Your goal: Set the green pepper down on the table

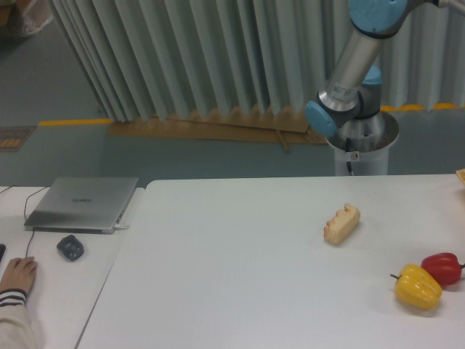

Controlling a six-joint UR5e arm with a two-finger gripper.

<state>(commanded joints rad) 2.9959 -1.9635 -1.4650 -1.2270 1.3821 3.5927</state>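
The green pepper is out of view. The white table (240, 276) fills the lower right of the picture. Only the arm's base and lower links (354, 65) show at the top right, behind the table's far edge. The gripper is outside the frame.
On the table lie a tan bread-like piece (341, 223), a yellow pepper (418, 286) and a red pepper (442, 267) at the right edge. A smaller desk at the left carries a laptop (81, 203), a mouse (70, 247) and a person's hand (17, 275).
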